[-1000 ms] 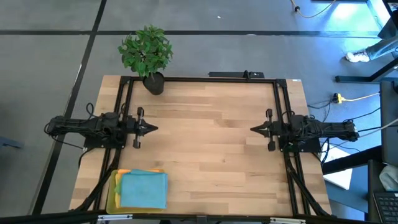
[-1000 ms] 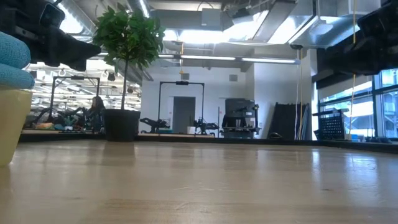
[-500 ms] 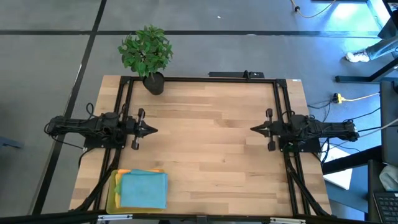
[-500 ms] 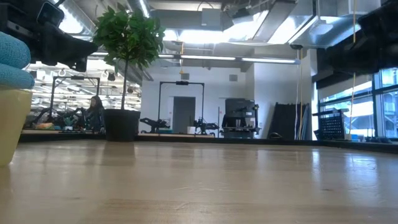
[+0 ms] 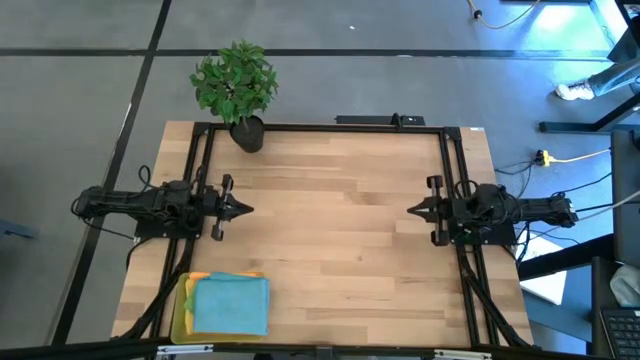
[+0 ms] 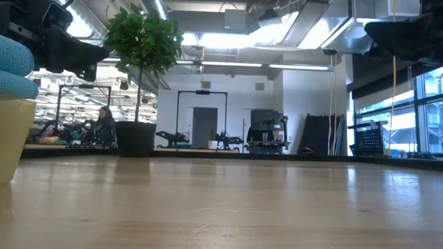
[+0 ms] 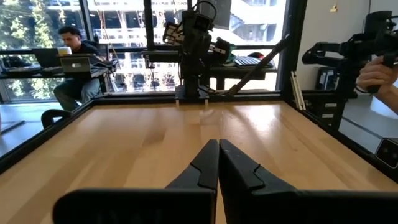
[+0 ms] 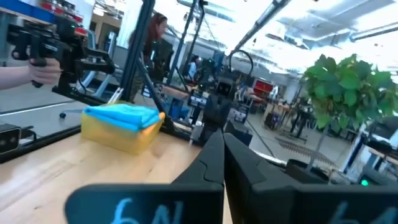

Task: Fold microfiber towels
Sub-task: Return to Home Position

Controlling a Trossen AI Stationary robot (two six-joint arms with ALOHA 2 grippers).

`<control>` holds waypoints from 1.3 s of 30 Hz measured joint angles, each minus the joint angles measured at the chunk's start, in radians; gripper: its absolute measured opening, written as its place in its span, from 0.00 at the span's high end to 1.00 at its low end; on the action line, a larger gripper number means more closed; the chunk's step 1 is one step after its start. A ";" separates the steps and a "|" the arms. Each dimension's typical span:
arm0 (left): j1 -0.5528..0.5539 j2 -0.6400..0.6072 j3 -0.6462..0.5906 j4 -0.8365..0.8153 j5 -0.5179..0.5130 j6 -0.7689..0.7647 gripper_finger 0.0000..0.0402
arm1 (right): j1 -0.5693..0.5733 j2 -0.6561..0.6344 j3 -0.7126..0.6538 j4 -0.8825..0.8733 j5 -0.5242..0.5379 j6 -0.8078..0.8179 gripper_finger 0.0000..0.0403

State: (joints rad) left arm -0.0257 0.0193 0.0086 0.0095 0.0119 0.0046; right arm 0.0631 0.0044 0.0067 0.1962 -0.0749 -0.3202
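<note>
Two tools (image 5: 250, 208) (image 5: 406, 209), one tray (image 5: 179, 312), one plant (image 5: 235, 80).

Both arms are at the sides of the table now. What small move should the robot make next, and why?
Probably only ease both arms down to rest and stop. The blue towel lies on top in the yellow tray, no towel shows on the table, and the left gripper and right gripper are shut and empty.

Folded teal-blue towel (image 5: 231, 304) topping stack, orange towel (image 5: 200, 275) peeking beneath — in yellow tray (image 5: 179, 318)
</note>
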 joint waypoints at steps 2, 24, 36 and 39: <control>-0.001 0.000 0.000 0.000 0.000 -0.003 0.99 | 0.000 -0.002 0.000 0.003 -0.007 -0.006 1.00; -0.002 0.000 0.000 0.000 -0.051 0.049 0.99 | -0.001 0.015 0.000 -0.163 0.127 0.099 0.97; -0.002 0.000 0.000 0.003 -0.054 0.093 0.93 | -0.001 0.015 0.000 -0.163 0.127 0.103 0.92; -0.002 0.000 0.000 0.003 -0.054 0.094 0.92 | -0.001 0.015 0.000 -0.163 0.127 0.103 0.92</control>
State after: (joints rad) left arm -0.0274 0.0193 0.0082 0.0128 -0.0425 0.0986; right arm 0.0620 0.0196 0.0067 0.0330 0.0517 -0.2173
